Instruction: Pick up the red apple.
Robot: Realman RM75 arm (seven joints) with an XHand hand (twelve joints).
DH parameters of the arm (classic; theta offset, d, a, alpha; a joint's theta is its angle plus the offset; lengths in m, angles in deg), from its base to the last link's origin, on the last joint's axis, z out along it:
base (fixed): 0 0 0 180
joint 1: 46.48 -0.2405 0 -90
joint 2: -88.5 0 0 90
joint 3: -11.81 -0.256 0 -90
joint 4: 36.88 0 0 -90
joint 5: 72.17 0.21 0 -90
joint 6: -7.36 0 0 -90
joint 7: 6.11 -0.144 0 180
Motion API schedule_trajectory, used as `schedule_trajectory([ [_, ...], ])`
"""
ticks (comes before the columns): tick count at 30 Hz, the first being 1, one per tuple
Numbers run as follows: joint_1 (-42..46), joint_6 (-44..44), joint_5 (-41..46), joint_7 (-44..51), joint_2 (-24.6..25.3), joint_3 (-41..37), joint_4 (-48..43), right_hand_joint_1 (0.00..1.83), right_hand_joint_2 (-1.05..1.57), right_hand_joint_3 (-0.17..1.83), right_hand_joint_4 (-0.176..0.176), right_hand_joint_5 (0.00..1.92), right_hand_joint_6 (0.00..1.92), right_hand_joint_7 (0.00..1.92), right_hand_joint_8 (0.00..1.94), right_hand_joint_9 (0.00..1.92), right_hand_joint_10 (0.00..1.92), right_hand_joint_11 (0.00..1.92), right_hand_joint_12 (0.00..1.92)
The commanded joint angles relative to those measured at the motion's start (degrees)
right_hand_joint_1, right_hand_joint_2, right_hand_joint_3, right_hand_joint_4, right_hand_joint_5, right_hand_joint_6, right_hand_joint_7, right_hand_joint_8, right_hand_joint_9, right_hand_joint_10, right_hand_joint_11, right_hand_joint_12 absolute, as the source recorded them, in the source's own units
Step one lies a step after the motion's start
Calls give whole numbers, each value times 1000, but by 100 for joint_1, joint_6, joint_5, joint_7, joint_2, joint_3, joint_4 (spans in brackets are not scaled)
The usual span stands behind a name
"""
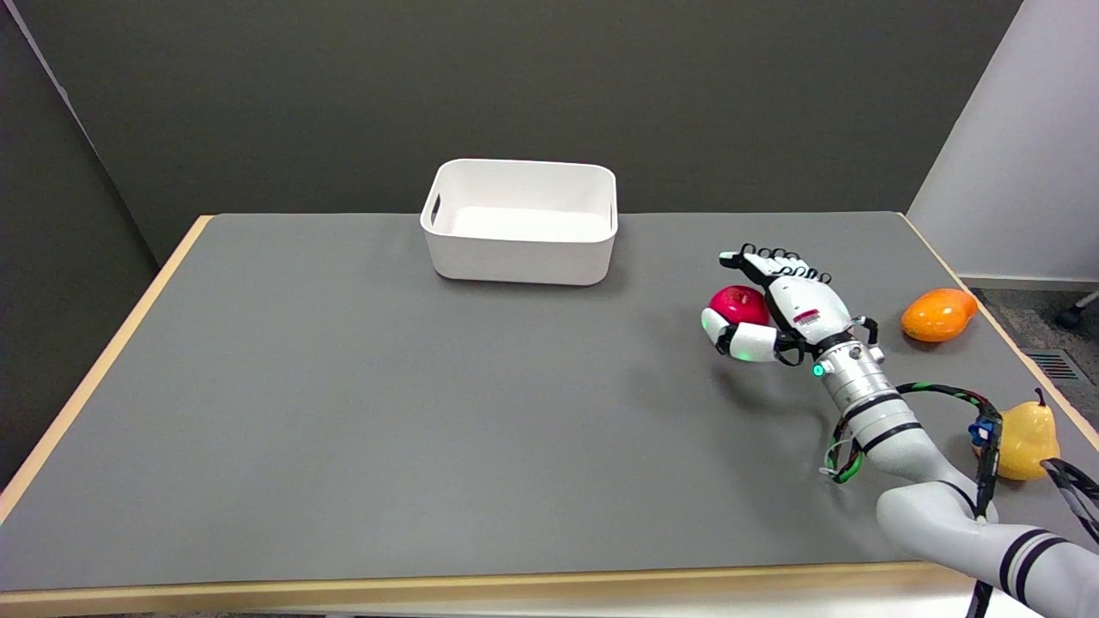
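The red apple [737, 304] lies on the right part of the gray table [386, 412], in front and to the right of the white bin [520, 256]. The right hand [777, 307] is beside it, at its right side. The thumb curls under the near side of the apple and seems to touch it, while the other fingers reach over its far side. It is not possible to tell from this view whether the fingers already press on the apple or only surround it, and also not whether the apple is off the table.

The step in hand seems to be the grasp itself: the hand is placed around the fruit and the closing is under way or just finished. The next move probably calls for a firm closing from both sides, and then a straight lift, slow enough that the round, smooth apple does not roll out toward the open left side.

An orange fruit [939, 314] lies well apart to the right, near the table edge, and a yellow pear [1029, 439] stands nearer, partly behind the cables of the arm. Neither is in the way.
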Motion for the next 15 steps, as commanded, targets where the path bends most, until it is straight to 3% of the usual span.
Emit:
schedule_trajectory([
  [1,-433,-156,22,-22,68,395,385,338,645,861,73,243,458,295,320,156,646,80,1196],
  [5,-441,-170,22,-22,68,389,385,319,605,972,74,232,495,287,359,160,662,109,1154],
  [11,-441,-122,-39,-22,60,421,388,380,623,982,75,244,507,305,368,191,684,145,1199],
  [13,-441,-98,-47,-22,55,451,377,608,664,999,84,267,560,340,412,273,741,215,1314],
  [15,-441,-47,-77,-22,38,489,385,715,702,942,90,300,587,373,378,292,776,241,1364],
])
